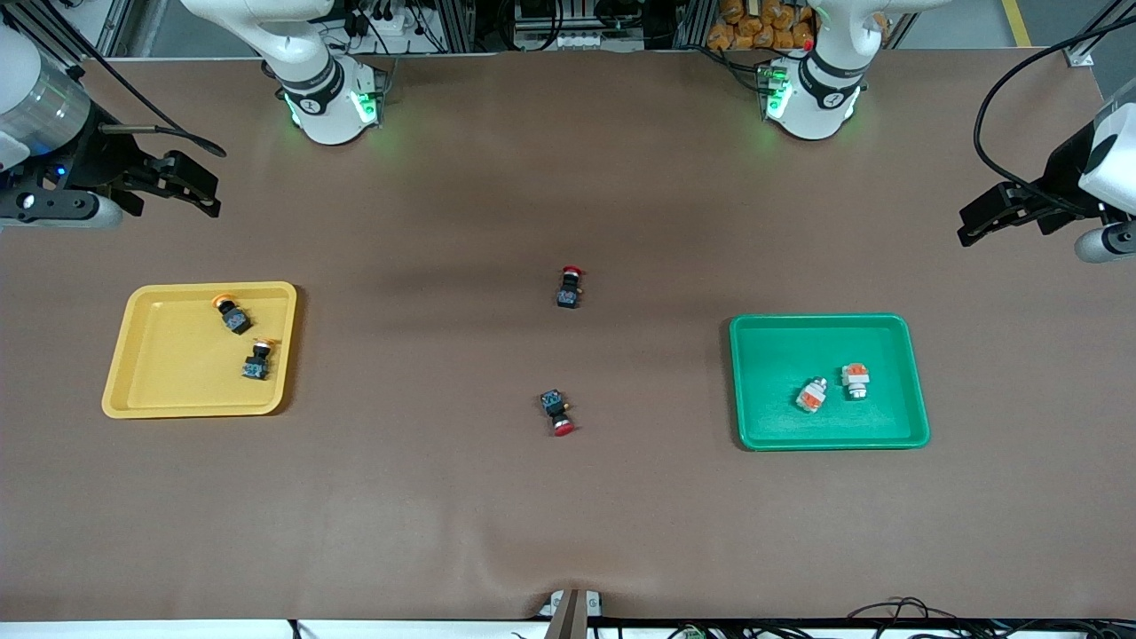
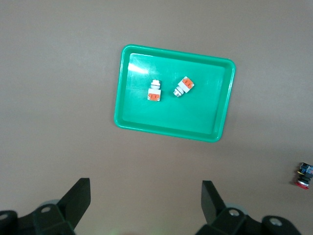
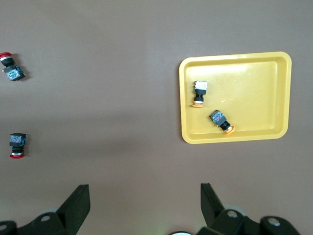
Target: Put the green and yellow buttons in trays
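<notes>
Left pincer (image 2: 144, 205), right pincer (image 3: 144, 205): tips cropped, agape

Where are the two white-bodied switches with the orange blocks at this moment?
Both white-bodied switches lie inside the green tray, at the left arm's end of the table, close beside each other and apart from the rim.

Brown table (image 1: 568, 497) with yellow tray (image 1: 124, 390), green tray (image 1: 910, 373), two red-capped switches (image 1: 570, 287).

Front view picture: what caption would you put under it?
Two buttons in the yellow tray, two in the green tray, red-capped switches left on the table.
</notes>
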Controlling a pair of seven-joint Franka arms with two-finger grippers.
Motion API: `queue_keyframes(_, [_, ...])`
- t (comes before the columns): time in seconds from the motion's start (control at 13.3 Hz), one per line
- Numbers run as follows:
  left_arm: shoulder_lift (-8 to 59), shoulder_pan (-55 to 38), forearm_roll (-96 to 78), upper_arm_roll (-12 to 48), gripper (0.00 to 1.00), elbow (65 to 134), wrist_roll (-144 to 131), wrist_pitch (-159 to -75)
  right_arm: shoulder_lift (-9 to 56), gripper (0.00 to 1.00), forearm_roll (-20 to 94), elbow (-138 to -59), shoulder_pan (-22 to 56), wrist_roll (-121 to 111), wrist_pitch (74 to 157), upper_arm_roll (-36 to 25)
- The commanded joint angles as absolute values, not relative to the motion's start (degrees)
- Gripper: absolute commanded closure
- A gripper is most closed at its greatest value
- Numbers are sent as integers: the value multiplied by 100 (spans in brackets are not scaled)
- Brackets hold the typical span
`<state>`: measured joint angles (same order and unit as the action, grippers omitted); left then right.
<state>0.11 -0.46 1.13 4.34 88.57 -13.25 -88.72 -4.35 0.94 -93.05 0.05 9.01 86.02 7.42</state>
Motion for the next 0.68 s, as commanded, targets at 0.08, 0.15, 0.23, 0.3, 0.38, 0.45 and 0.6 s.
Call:
queue_keyframes(0.08, [-105, -9, 26, 448, 0, 8859, -1301, -8807, -404, 0, -18, -9202, -97, 765, 8438, 879])
queue_keyframes(0.15, [-105, -9, 26, 448, 0, 8859, -1283, -8807, -404, 0, -26, -9202, -114, 582, 8438, 888])
queue_keyframes(0.23, [-105, -17, 26, 457, 0, 8859, -1283, -8798, -404, 0, -26, -9202, -140, 197, 8438, 879])
queue_keyframes(0.3, [-114, -9, 26, 474, 0, 8851, -1283, -8798, -404, 0, -26, -9202, -149, 63, 8429, 870])
queue_keyframes(0.38, [-132, -17, 18, 483, 0, 8851, -1275, -8798, -404, 0, -26, -9202, -149, 114, 8420, 870])
queue_keyframes(0.45, [-132, -35, 18, 492, 0, 8851, -1283, -8763, -404, 0, -26, -9202, -149, 114, 8429, 870])
queue_keyframes(0.6, [-123, -44, 35, 466, 0, 8763, -1274, -8596, -396, 0, -26, -9185, -176, 79, 8437, 835])
